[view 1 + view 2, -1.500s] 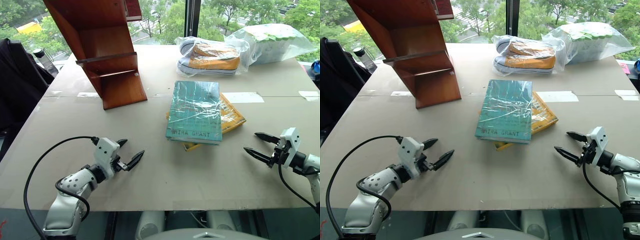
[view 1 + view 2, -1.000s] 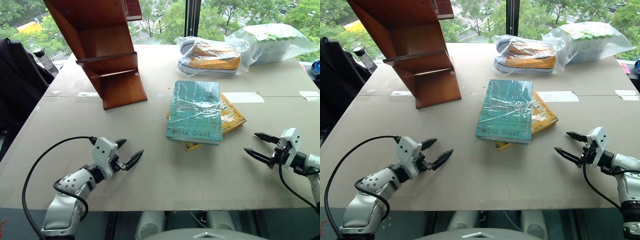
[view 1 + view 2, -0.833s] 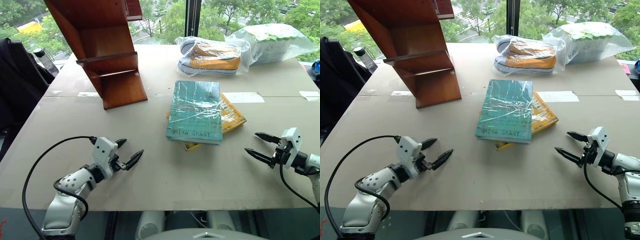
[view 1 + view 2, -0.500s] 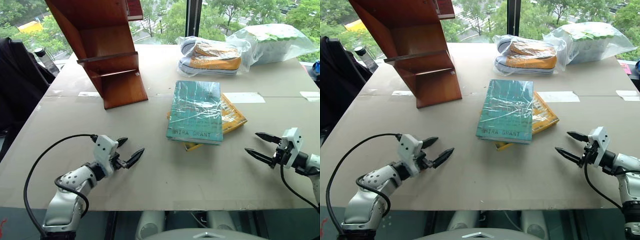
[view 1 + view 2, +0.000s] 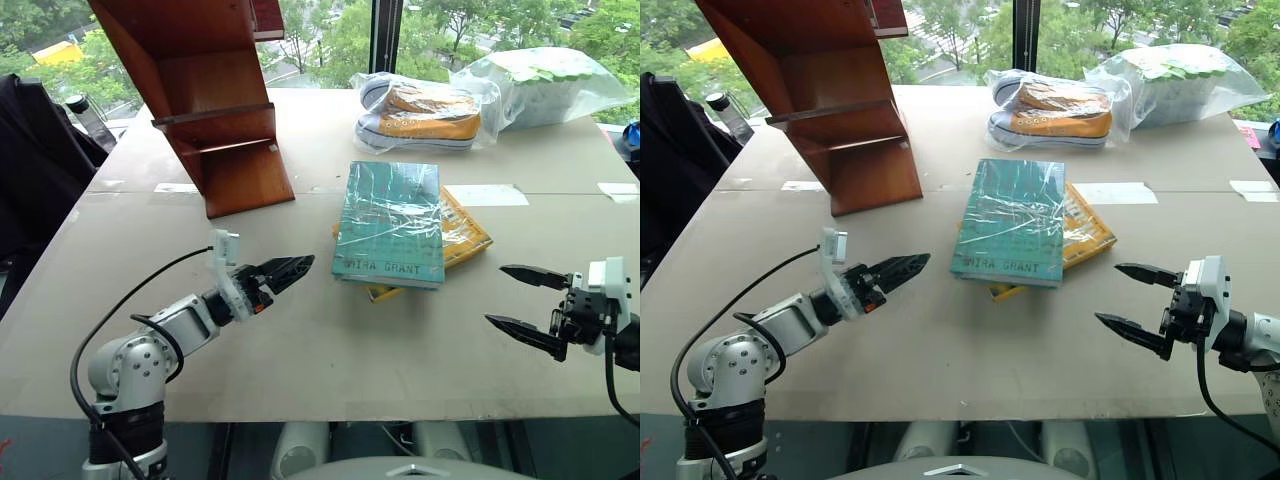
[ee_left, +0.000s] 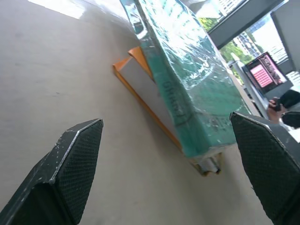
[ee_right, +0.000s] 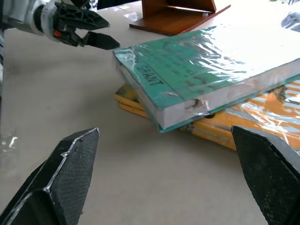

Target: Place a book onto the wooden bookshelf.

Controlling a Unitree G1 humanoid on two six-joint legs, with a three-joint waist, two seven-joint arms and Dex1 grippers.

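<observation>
wooden bookshelf (image 5: 205, 110) top cut off by frame edge — yellow book (image 5: 1087, 233) mostly hidden under teal book (image 5: 1012, 221)

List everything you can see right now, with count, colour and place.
book: 1, teal, plastic-wrapped, table centre, lying on the yellow book
yellow book: 1, yellow-orange, under the book
bookshelf: 1, reddish-brown, far left of table
shoes: 1 bagged pair, orange and white, far centre
bag: 1, clear, green contents, far right
table: 1, beige
bottle: 1, dark cap, beyond table's left edge
left hand: 1, black fingers, open, left of the book
right hand: 1, black fingers, open, right of the book
</observation>
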